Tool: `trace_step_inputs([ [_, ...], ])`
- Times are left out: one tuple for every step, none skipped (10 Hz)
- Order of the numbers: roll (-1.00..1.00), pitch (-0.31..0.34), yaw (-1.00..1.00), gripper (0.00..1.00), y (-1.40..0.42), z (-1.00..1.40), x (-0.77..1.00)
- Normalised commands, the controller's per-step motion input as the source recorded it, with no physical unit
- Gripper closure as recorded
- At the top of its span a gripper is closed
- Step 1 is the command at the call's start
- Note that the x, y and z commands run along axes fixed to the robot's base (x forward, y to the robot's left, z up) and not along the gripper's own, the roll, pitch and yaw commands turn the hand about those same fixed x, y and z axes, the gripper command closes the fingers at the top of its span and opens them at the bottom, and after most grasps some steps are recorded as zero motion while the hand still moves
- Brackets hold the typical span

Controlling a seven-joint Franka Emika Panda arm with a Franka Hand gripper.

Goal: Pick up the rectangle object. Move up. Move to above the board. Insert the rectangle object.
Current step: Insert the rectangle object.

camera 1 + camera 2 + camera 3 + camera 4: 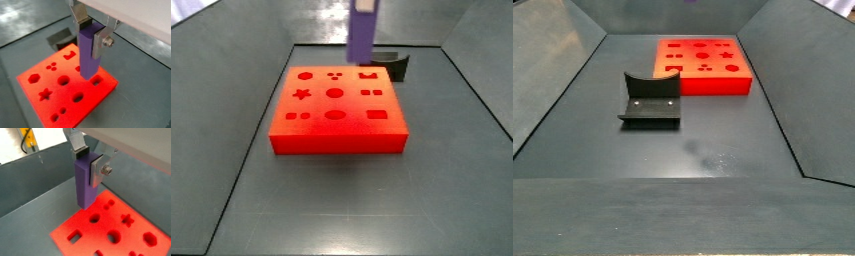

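My gripper is shut on the rectangle object, a slim purple bar that hangs upright between the silver fingers. In both wrist views its lower end is in the air above the board, a flat red-orange block with star, circle, square and rectangle holes. The other wrist view shows the gripper, the bar and the board too. In a side view the bar hangs over the far edge of the board. The board also shows in a side view, where the gripper is out of view.
The dark fixture stands on the grey floor beside the board, and also shows in a side view and a wrist view. Sloped grey walls ring the floor.
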Motion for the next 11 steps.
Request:
trace_step_inputs([
  [0.02,0.014,-0.47,1.00,0.00,-0.36,0.56],
  [0.05,0.016,-0.48,1.00,-0.02,-0.33,0.54],
  [0.06,0.034,-0.48,1.00,0.00,-0.31,0.52],
  [0.06,0.070,-0.47,1.00,0.00,-0.29,0.49],
  [0.06,0.073,-0.45,1.00,0.02,-0.29,0.39],
  [0.03,0.060,-0.44,1.00,0.02,-0.27,0.33],
  [0.03,0.059,-0.34,1.00,0.01,-0.30,0.32],
  [0.00,0.000,-0.07,1.00,0.07,-0.39,0.17],
  [0.00,-0.021,0.10,1.00,0.07,-0.47,0.02],
  [0.00,-0.067,0.24,1.00,0.06,-0.48,0.00],
  [0.00,-0.059,0.25,1.00,0.07,-0.44,0.00],
])
